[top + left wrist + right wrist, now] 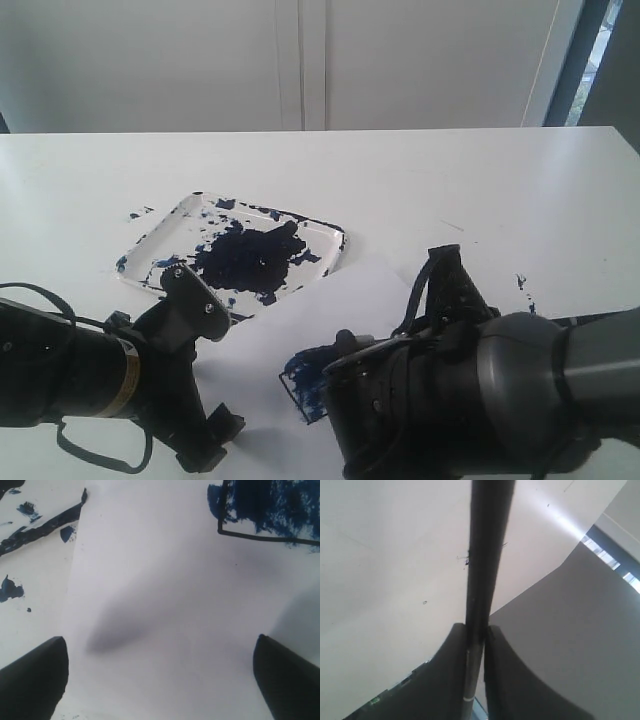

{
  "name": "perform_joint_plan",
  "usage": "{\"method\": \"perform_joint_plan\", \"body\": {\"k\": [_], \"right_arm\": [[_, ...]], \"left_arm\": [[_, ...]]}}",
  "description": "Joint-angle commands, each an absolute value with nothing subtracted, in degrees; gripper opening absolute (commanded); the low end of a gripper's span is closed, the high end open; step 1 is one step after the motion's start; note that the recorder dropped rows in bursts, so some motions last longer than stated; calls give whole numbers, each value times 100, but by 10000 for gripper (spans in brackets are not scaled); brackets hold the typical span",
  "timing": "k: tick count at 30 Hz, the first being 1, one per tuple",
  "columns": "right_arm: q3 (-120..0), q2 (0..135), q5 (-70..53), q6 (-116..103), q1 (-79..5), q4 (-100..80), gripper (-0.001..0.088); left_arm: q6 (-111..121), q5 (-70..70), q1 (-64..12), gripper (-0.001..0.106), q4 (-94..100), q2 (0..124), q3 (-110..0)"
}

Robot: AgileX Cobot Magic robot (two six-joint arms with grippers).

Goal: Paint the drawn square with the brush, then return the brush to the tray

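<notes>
Done: the square (303, 385) is partly covered with dark blue paint (272, 502); some strokes run a little past the black outline.
Left to do: much of the square is hidden by the right arm (500, 390), so the filling is perhaps not finished. The brush has not yet been put back in the tray (180, 228).
Brush: the brush (487, 555) is gripped by its handle in the closed right jaws; its tip is not seen in any view.
Left jaws: these are held wide open with nothing between them, over bare paper (165, 605) just left of the square.
Square, place: it is drawn on the paper at the near side of the counter (480, 180), near and right of the tray and partly under the right arm.
Tray, place: it is set on the counter just beyond the paper's far left edge.
Tray, make: shallow, rectangular and round-cornered, it is glossy white and spattered, with a ragged dark blotch (245, 258) in the middle.
Paper: a thin, flat, matte white sheet.
Handle: slim, straight, smooth and black.
Paint texture: the strokes are streaky and dry at the edges, with white showing through.
Counter: smooth and white, with a few blue specks (522, 283) to the right.
</notes>
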State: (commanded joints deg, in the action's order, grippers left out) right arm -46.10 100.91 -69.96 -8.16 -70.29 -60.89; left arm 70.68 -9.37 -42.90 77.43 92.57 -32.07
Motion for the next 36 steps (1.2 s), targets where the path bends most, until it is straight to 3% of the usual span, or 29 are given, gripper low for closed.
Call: {"method": "perform_joint_plan", "body": {"k": [22, 30, 36], "right_arm": [[-4400, 10882, -6996, -1192, -7005, -6666, 0], [-4400, 10884, -6996, -1406, -6490, -6619, 0], [-4400, 10884, -6996, -1406, -6569, -6604, 0]], "left_arm": [[7068, -949, -4290, 1051, 7731, 9257, -3207], [7080, -949, -4290, 1051, 7731, 9257, -3207], [7080, -949, -4290, 1051, 7731, 9257, -3207]]}}
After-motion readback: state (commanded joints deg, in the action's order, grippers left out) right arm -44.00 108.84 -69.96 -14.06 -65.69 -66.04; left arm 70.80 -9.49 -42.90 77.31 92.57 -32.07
